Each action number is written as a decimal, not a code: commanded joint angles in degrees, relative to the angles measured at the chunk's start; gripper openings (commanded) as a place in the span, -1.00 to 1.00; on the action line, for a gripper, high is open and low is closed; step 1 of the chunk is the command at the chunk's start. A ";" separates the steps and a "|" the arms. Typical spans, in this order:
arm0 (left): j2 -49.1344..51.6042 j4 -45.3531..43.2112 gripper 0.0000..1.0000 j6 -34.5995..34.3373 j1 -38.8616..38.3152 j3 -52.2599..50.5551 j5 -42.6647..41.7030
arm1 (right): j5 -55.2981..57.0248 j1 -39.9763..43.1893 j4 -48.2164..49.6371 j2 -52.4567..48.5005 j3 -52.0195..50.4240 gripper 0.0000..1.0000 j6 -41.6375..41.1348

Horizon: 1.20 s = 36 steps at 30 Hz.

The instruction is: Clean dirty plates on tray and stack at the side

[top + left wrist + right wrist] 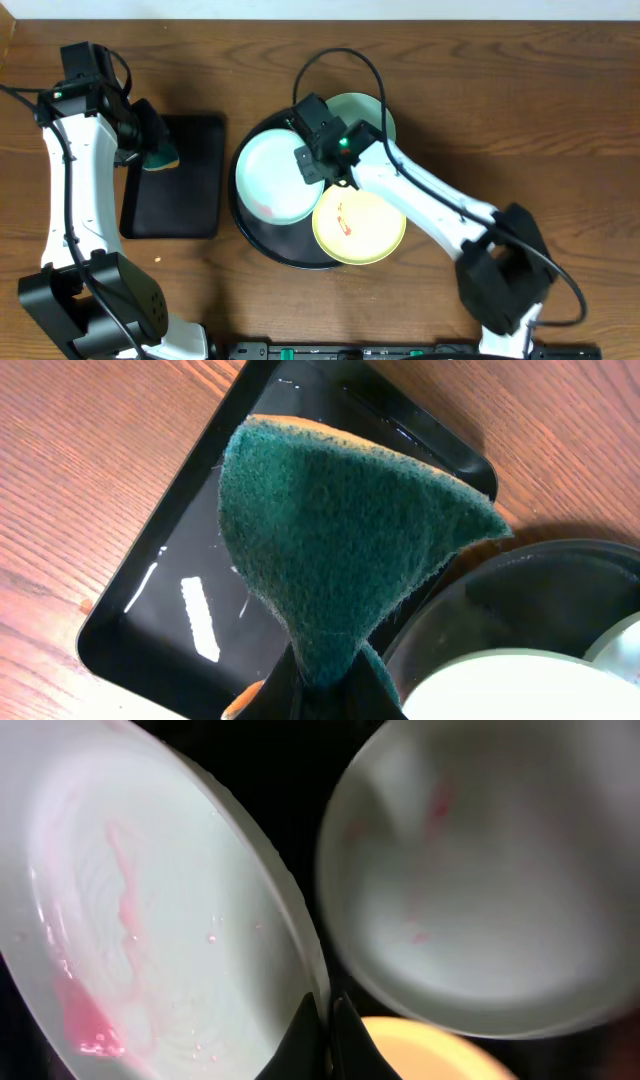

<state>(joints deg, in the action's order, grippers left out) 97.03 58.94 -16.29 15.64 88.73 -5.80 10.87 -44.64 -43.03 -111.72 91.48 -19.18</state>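
The round black tray (262, 240) holds two plates. A pale mint plate (268, 180) with red smears is held in the air over its left side; on it lie a second mint plate (375, 115) at the back right and a yellow plate (360, 228) with a red smear at the front. My right gripper (318, 172) is shut on the right rim of the left mint plate; in the right wrist view its fingers (325, 1010) pinch that rim (150, 920). My left gripper (150, 150) is shut on a green sponge (340, 530) and holds it above the rectangular tray.
A smaller rectangular black tray (190, 200) lies left of the round tray and shows under the sponge in the left wrist view (170, 620). Bare wooden table surrounds both trays. The right arm's cable arcs over the back mint plate.
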 commanded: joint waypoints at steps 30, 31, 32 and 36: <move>-0.02 0.17 -0.85 0.11 0.11 -0.42 0.52 | 70.29 -19.41 13.03 9.09 1.64 -0.98 19.65; -0.02 0.17 -0.85 0.11 0.09 -0.42 0.52 | 69.11 -19.34 12.98 9.18 1.64 -0.98 19.65; -0.02 0.17 -0.85 0.11 0.11 -0.42 0.52 | 68.06 -19.30 12.85 9.18 1.64 -0.98 19.63; -0.02 0.17 -0.85 0.11 0.11 -0.42 0.52 | 61.13 -18.62 9.25 9.18 1.64 -0.98 15.58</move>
<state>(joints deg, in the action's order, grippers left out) 97.03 58.96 -16.27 15.64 88.64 -5.80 76.99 -63.61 -31.57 -104.33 92.01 -0.32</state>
